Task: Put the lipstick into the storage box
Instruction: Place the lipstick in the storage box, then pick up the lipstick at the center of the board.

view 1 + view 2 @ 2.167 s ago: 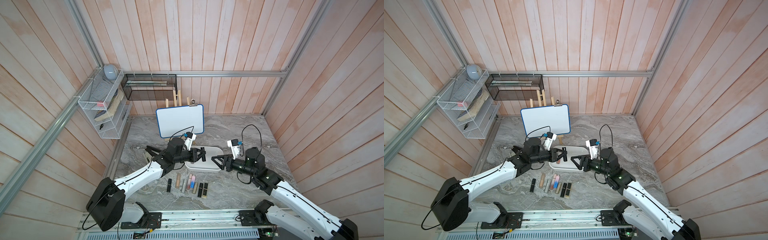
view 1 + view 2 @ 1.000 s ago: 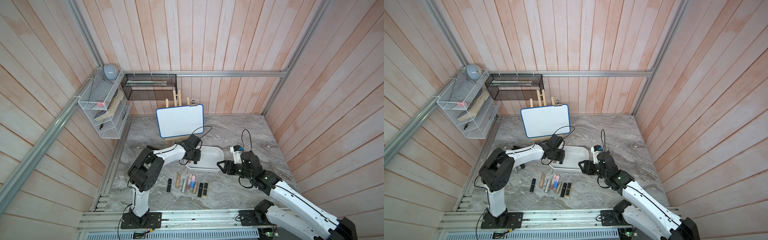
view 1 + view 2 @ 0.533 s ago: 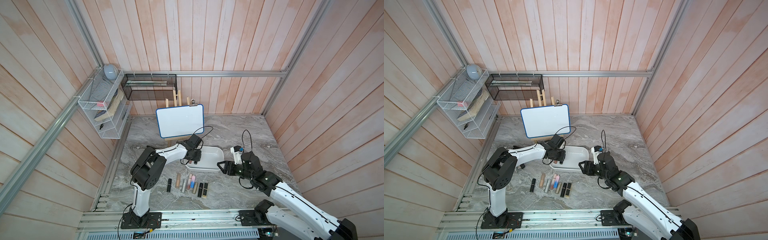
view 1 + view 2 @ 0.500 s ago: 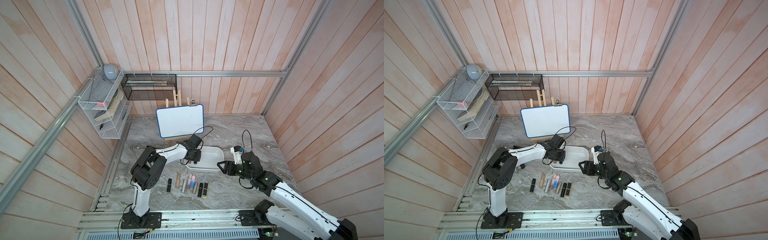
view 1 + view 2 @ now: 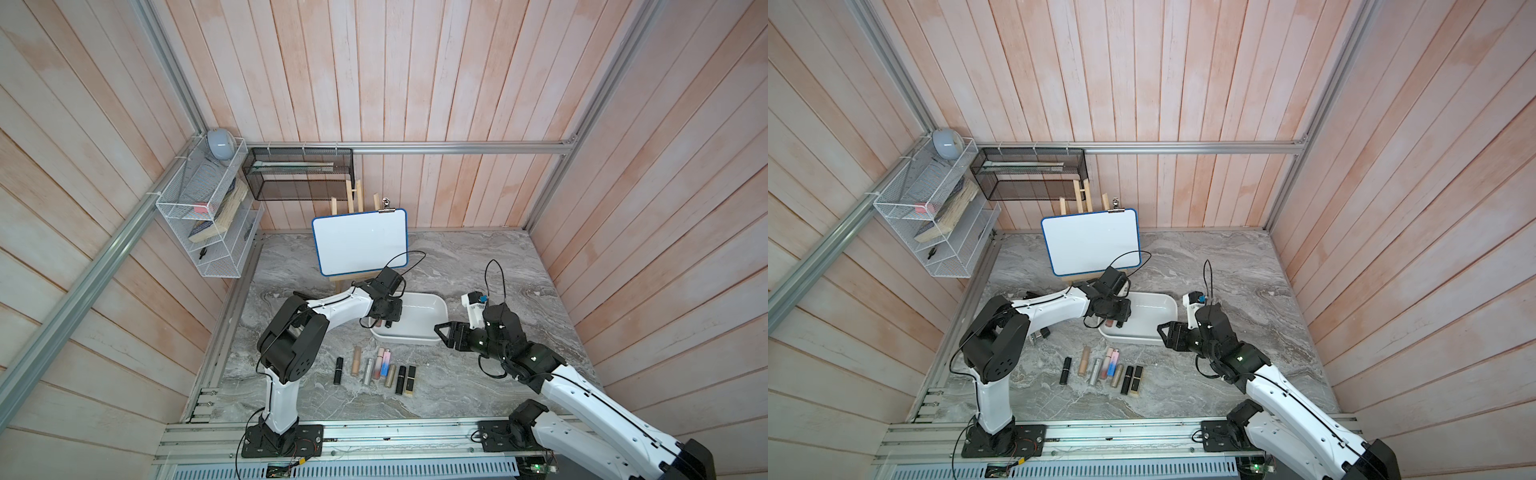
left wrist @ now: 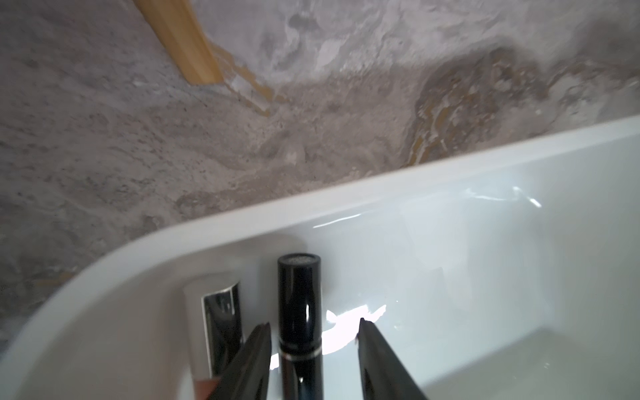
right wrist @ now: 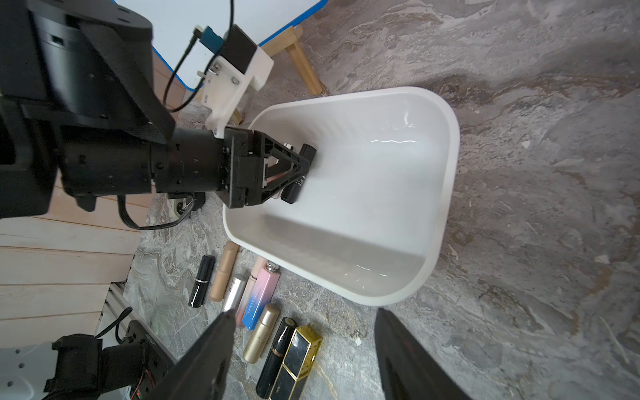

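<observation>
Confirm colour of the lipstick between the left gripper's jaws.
The lipstick is glossy black; left wrist view shows it best.

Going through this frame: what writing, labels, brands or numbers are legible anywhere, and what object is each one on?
"ZILL", uncertain and partly covered: white letters on the black lipstick between the fingers of the left gripper.
White print on the pink-and-blue tube: too blurred to read.
Dark print on the pale pink tube: too small to read.
Whiteboard: blank, no writing.
</observation>
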Available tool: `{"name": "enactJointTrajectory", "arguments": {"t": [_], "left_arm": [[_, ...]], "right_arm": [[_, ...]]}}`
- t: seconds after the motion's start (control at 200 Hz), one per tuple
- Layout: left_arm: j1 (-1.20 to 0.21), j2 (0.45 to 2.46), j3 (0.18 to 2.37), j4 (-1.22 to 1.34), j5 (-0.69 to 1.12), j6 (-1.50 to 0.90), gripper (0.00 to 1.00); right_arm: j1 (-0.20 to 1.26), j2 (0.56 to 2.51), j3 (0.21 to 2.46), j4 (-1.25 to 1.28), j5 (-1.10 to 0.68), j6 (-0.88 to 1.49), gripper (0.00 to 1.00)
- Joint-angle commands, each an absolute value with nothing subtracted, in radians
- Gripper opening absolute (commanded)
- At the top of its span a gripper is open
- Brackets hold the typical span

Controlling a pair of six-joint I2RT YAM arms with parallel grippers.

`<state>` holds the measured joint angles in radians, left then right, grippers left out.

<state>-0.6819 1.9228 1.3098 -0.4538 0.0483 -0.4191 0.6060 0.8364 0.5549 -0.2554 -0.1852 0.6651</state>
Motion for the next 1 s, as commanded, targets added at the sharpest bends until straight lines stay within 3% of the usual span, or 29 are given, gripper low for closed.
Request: {"name": "enactJointTrajectory", "arguments": {"t": [0.0,0.26,0.57,0.76,0.995], "left_arm": [[-0.686,1.812,1.294,-0.407,0.071,-0.432,0.48],[-0.685,1.552,1.135,-0.237,0.188,-0.475,0.50],[-0.683,1.170,0.800,-0.099,0.251,-0.544,0.64],[-0.673,0.990,0.605,-0.055,0.254,-0.583,0.69],[-0.667,0.872,0.514,-0.057,0.257,-0.620,0.69]], "right_arm": [[0.621,0.856,0.546,-0.256,-0.199,0.679,0.68],[0.821,0.975,0.591,-0.281,-0.084,0.727,0.68],[1.156,1.251,0.759,-0.507,0.148,0.851,0.71],[1.239,1.415,0.862,-0.582,0.175,0.888,0.73],[1.264,1.501,0.899,-0.621,0.206,0.916,0.73]]}}
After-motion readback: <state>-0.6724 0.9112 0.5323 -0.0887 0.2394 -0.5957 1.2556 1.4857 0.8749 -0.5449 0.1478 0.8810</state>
